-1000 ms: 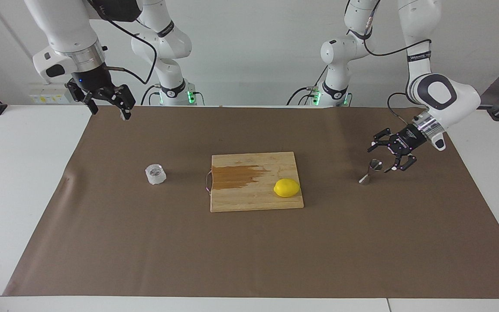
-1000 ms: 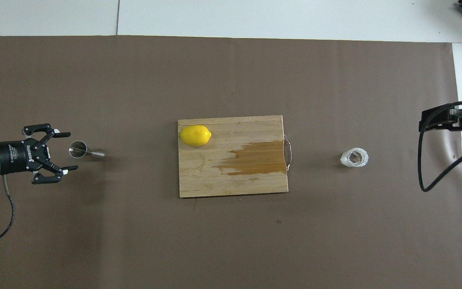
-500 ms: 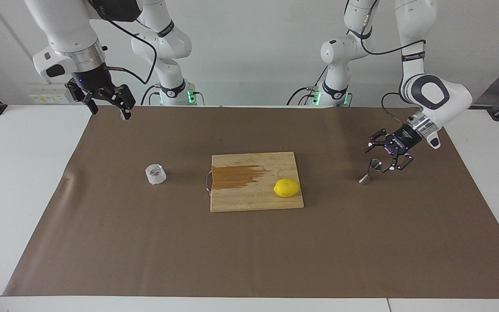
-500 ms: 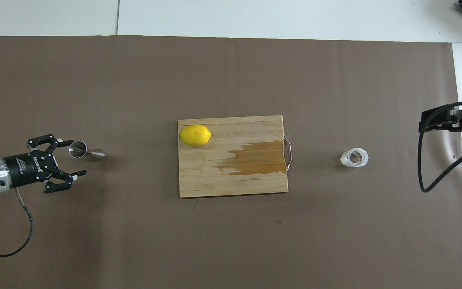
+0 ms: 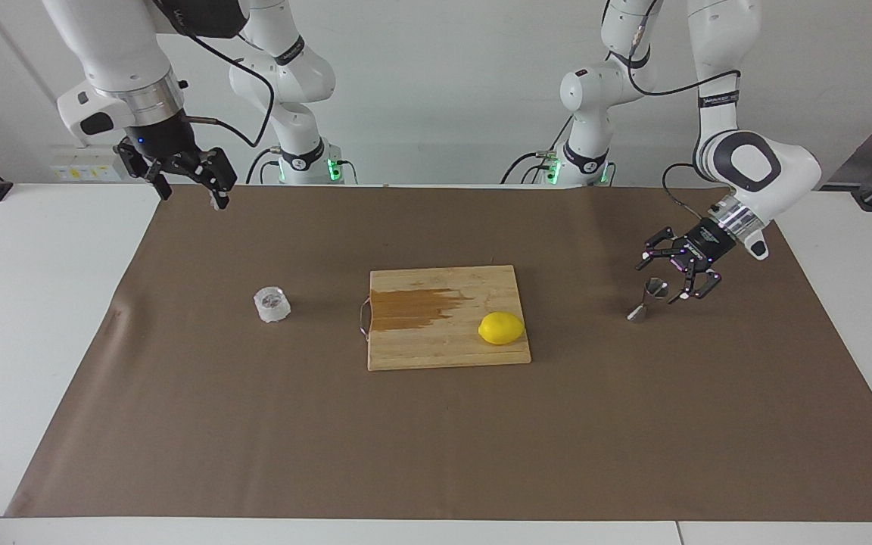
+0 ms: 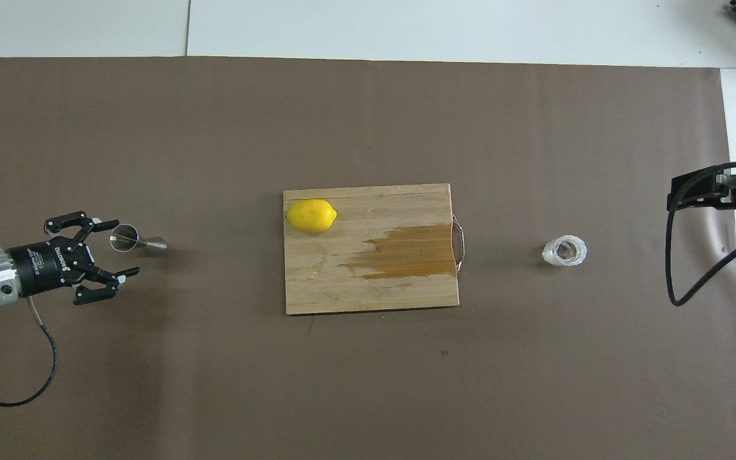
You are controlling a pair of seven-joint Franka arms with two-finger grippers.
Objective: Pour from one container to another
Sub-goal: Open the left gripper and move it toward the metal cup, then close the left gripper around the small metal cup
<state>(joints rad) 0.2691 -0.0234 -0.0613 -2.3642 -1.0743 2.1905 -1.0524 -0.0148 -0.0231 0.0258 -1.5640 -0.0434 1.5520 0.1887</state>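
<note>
The small clear ribbed glass cup stands on the brown mat toward the right arm's end of the table; it also shows in the overhead view. The steel hourglass jigger stands upright toward the left arm's end. My left gripper is open and level with the jigger's upper cone, its fingers to either side of the rim without closing on it; it also shows in the overhead view. My right gripper is open and empty, waiting high over the right arm's end of the mat.
A wooden cutting board with a dark wet stain lies mid-table between cup and jigger. A yellow lemon rests on its corner toward the jigger. The brown mat covers most of the table.
My left gripper has moved in toward the jigger and turned slightly, so its open fingers now flank the upper cone. The right arm, cup and jigger have not moved.
</note>
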